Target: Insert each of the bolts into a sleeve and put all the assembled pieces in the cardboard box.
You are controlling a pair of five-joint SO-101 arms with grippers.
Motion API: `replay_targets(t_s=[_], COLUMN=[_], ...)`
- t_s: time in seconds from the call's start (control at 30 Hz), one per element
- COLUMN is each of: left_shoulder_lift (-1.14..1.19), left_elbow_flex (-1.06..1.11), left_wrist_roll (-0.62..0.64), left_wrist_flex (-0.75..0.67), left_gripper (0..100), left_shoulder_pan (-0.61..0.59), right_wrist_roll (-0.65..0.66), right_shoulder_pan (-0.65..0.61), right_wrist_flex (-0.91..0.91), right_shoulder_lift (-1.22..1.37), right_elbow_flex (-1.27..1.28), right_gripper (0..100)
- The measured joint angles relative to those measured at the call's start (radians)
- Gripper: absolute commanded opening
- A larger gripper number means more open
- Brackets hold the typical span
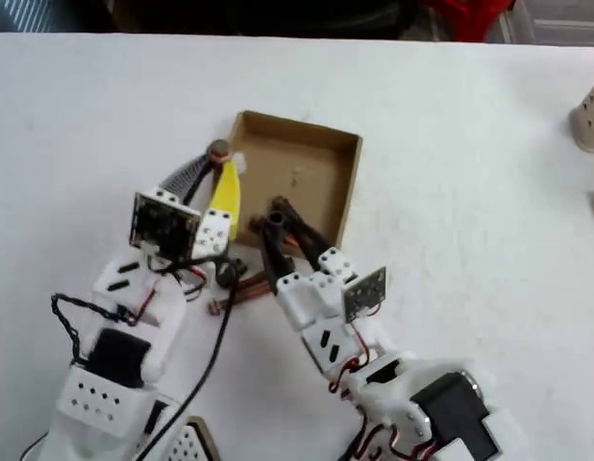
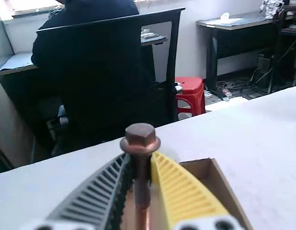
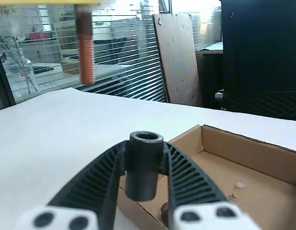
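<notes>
Nearest, on the white table (image 1: 470, 144) between the two arms, loose copper bolts (image 1: 241, 291) beside a dark piece (image 1: 228, 272) too small to make out. Further out, in the right gripper (image 3: 144, 146), two black jaws pinching a black sleeve (image 3: 143, 167) upright, bore open upward, at the near side of the cardboard box (image 3: 244, 158). Beside it, in the left gripper (image 2: 141, 163), one grey and one yellow jaw clamped on a copper bolt (image 2: 140, 141) by its shank, hex head up, threaded end hanging, by the box's left corner, higher than the sleeve and apart from it.
</notes>
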Motion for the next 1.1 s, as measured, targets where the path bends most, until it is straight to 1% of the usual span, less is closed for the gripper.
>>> replay_targets(t_s=[0.07,0.2,0.23,0.53,0.63,0.77,1.0,1.1], left_shoulder_lift=[-0.006,-0.006,-0.006,-0.006,-0.006,-0.006,-0.005,0.057], left_elbow_flex=[0.002,0.005,0.015,0.08,0.08,0.08,0.08,0.08], left_wrist_roll=[0.055,0.232,0.247,0.239,0.239,0.239,0.233,0.23], left_wrist_flex=[-0.005,-0.046,-0.057,-0.064,-0.069,-0.109,-0.112,-0.157], left_gripper=[2,2,2,2,2,2,2,2], left_shoulder_pan=[0.029,0.068,0.072,0.138,0.138,0.138,0.138,0.138], right_wrist_roll=[0.0,0.0,0.0,0.0,0.0,0.0,0.0,0.0], right_shoulder_pan=[-0.015,-0.015,-0.015,-0.015,-0.015,-0.015,-0.015,-0.015], right_wrist_flex=[-0.011,-0.035,-0.04,-0.046,-0.046,-0.046,-0.046,-0.046], right_shoulder_lift=[0.005,0.014,0.014,0.014,0.014,0.014,0.014,0.014], right_elbow_flex=[0.0,0.0,0.0,0.0,0.0,0.0,0.0,0.0], right_gripper=[1.5,1.5,1.5,1.5,1.5,1.5,1.5,1.5])
